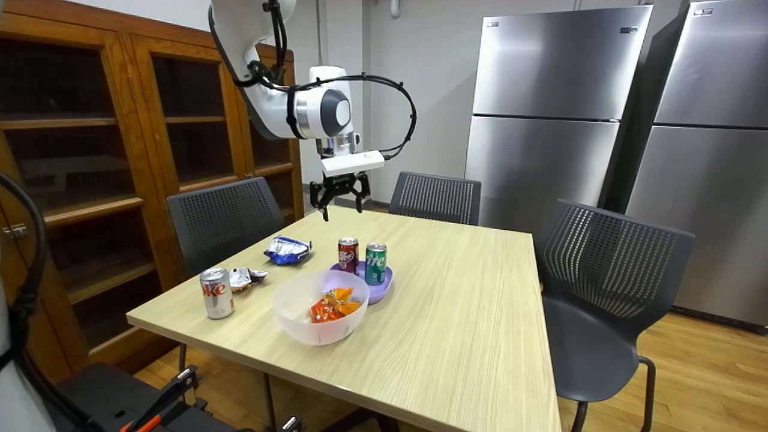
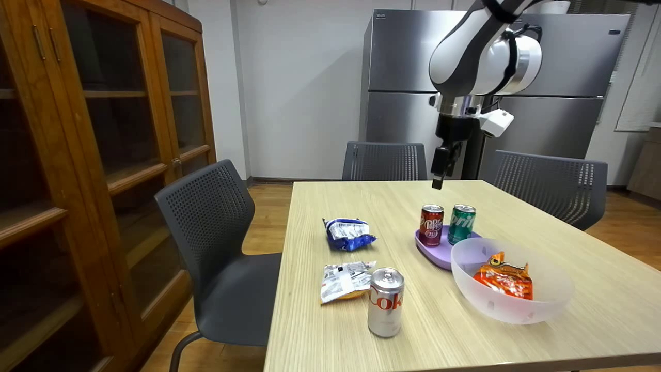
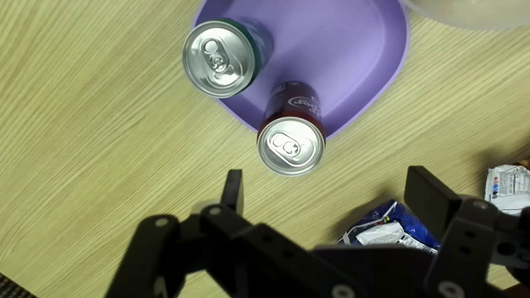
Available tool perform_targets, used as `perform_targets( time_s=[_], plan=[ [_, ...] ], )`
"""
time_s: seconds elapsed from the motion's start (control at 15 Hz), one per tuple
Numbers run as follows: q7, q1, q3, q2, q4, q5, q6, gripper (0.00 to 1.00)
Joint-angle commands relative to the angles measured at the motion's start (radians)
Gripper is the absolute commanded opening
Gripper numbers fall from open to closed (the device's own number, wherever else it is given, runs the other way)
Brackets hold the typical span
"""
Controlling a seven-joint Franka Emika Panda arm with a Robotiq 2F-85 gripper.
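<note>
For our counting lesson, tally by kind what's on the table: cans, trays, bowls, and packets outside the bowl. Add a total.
Cans: 3 (silver can, dark red can, green can)
Trays: 1 (purple tray)
Bowls: 1 (translucent bowl)
Packets outside the bowl: 2 (blue packet, silver packet)
Total: 7

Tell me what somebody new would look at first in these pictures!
Probably the big white robot arm, whose black gripper hangs open and empty above the table. Next might come the purple tray on that table, with a red can and a green can standing on it. Right beside it, the cloudy bowl with a bright orange snack bag inside may catch the eye too.
</note>
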Motion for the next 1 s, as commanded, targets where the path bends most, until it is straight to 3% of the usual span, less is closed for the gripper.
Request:
perform_targets(
  time_s=[0.0,0.47,0.93],
  plan=[
    [-0.002,0.001,-0.002,-0.012,-0.011,0.002,-0.002,1.0],
    [-0.003,0.006,0.002,-0.018,-0.025,0.001,-0.007,1.0],
    [0.014,0.092,0.012,0.015,-0.001,-0.047,-0.035,1.0]
  ],
)
